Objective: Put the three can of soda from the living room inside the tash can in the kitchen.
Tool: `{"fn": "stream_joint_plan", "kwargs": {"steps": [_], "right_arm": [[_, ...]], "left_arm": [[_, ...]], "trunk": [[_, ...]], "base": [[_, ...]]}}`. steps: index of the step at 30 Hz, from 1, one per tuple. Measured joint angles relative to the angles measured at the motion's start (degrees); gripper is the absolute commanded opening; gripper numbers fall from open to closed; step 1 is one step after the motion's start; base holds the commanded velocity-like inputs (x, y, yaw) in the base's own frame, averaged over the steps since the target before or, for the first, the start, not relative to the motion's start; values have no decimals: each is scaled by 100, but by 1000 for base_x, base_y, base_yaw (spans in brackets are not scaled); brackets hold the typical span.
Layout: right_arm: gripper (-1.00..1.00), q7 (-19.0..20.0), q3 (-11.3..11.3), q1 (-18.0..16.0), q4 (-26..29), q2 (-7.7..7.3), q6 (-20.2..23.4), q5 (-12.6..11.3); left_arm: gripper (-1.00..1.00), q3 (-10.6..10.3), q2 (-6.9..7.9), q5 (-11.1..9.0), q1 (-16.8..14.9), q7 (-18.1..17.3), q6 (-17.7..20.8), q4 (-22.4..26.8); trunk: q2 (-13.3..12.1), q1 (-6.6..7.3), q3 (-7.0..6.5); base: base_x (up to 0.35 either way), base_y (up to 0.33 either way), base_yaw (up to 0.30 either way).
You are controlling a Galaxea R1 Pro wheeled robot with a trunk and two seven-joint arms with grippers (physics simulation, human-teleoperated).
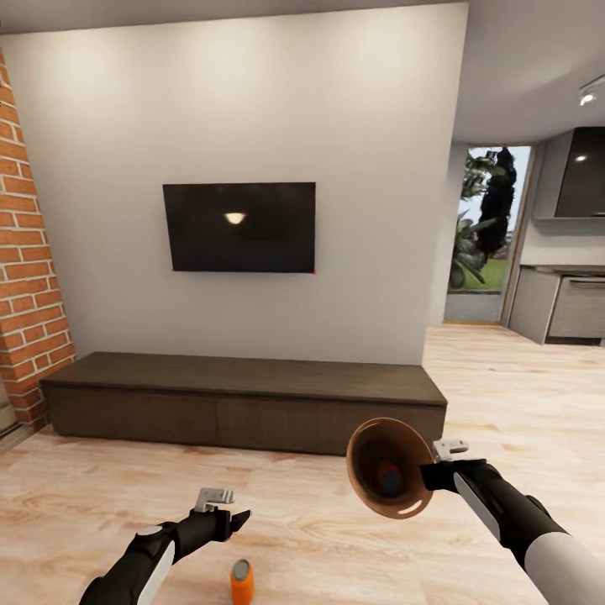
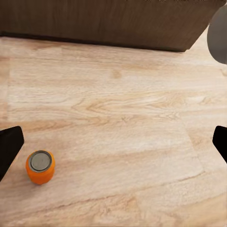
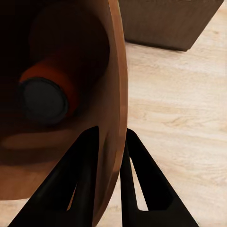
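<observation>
Closest to the robot, an orange soda can (image 1: 241, 581) stands upright on the wood floor (image 1: 319, 521), grey top up. This can serves as the landmark for everything else. Just beside it, on the robot's left, hangs the left end effector (image 1: 231, 521); in the left wrist view its dark fingertips (image 2: 10, 147) sit wide apart at the picture's edges with nothing between them, and the can (image 2: 40, 166) lies close to one of them rather than midway.

Beyond the can and to the robot's right, the right end effector (image 1: 430, 475) is clamped on the rim of the trash can (image 1: 391, 468), one finger inside the copper wall and one outside, as the right wrist view shows (image 3: 113, 184). The bin is held off the floor and tipped so its mouth faces the camera. Inside it lies another orange can (image 3: 46, 92). A third can cannot be made out.

Farther behind the can runs the long dark TV cabinet (image 1: 244, 399) under the wall TV (image 1: 239, 227), with the brick fireplace (image 1: 29, 277) to its left and the kitchen (image 1: 563, 286) opening well off to its right.

The main risk, as I judge it, is the tilted bin: tip it further and the can inside may roll out. Also, closing the left end effector off-centre could knock the floor can over and send it rolling.
</observation>
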State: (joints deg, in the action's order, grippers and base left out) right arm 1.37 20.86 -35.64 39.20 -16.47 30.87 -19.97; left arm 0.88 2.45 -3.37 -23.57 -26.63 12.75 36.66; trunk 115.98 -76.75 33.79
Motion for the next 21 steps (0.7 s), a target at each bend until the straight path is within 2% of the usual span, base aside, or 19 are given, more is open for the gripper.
{"fn": "stream_joint_plan", "kwargs": {"steps": [4, 11, 21], "right_arm": [[-100, 1, 2, 0, 0, 2, 0, -4], [-100, -1, 6, 0, -1, 7, 2, 26], [-100, 1, 1, 0, 0, -2, -1, 4]], "left_arm": [[100, 4, 1, -4, 1, 0, -3, 0], [100, 1, -1, 0, 0, 0, -3, 0], [100, -1, -5, 3, -4, 10, 15, 0]], "trunk": [[0, 0, 0], [0, 0, 0], [0, 0, 0]], "base": [[118, 240, 0], [106, 102, 0], [254, 172, 0]]}}
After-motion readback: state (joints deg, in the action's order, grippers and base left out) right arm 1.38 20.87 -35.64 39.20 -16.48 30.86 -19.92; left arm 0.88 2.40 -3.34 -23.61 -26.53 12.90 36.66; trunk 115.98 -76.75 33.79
